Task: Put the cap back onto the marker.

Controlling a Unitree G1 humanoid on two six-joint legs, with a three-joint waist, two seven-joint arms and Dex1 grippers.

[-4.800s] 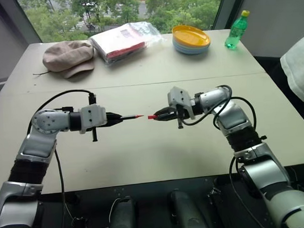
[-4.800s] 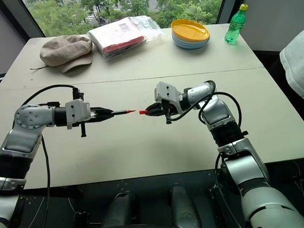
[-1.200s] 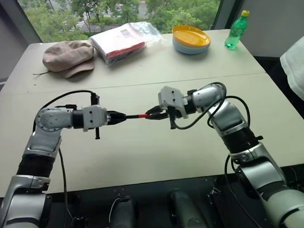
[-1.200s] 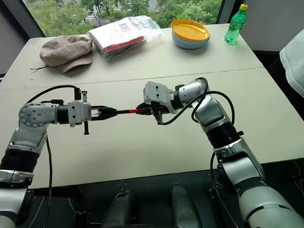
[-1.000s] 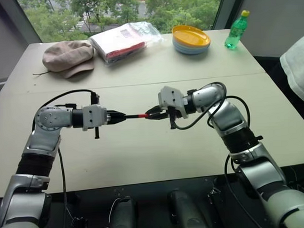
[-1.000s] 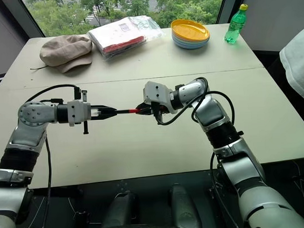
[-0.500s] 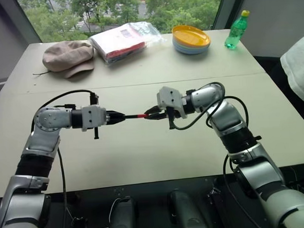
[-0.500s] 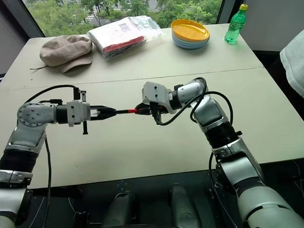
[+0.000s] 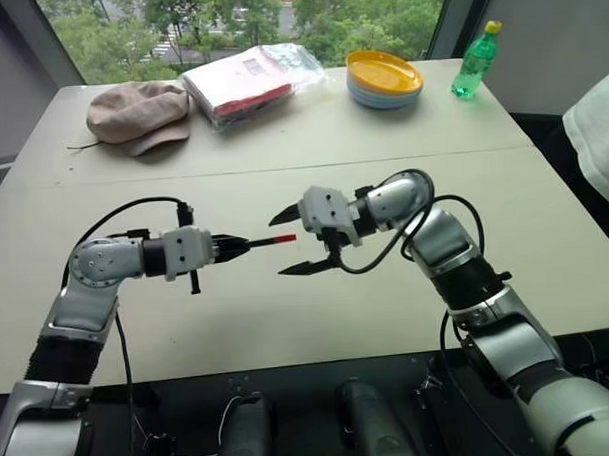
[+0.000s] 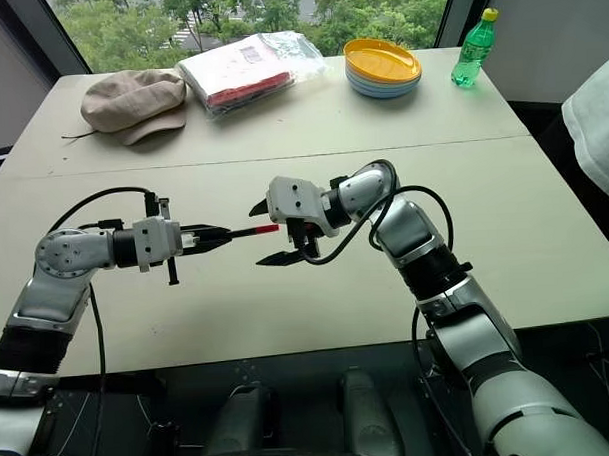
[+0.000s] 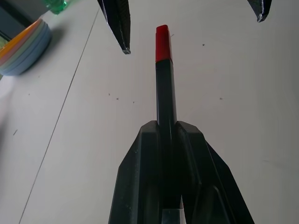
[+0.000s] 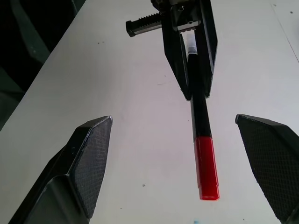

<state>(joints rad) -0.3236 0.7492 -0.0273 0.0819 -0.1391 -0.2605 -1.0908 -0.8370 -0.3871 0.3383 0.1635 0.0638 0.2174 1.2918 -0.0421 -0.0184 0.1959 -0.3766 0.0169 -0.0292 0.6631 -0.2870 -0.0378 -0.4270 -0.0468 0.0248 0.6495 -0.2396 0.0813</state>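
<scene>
Task status: the cap [image 12: 206,167] is seated on the end of the marker [image 11: 165,98]; the capping step looks done. What is left, by my judgement, is only to draw my right arm clear and set the marker down.

Marker, one: dark barrel, held level above the middle of the table [image 9: 288,319], pointing toward my right arm.

Cap, one: red, on the marker's far end, lying between the spread fingers of my right gripper but touching neither.

My left gripper [image 10: 220,234]: clenched on the marker's barrel.

My right gripper [image 9: 289,243]: released, fingers spread wide, holding nothing.

Other items along the far edge of the table:
- hat [image 9: 135,112], one, beige, far left corner.
- plastic-wrapped packet [image 9: 247,80], one, red and white, beside the hat.
- plates [image 9: 383,77], one stack, yellow on top; the number in the stack I cannot tell.
- bottle [image 9: 475,59], one, green, far right corner.
</scene>
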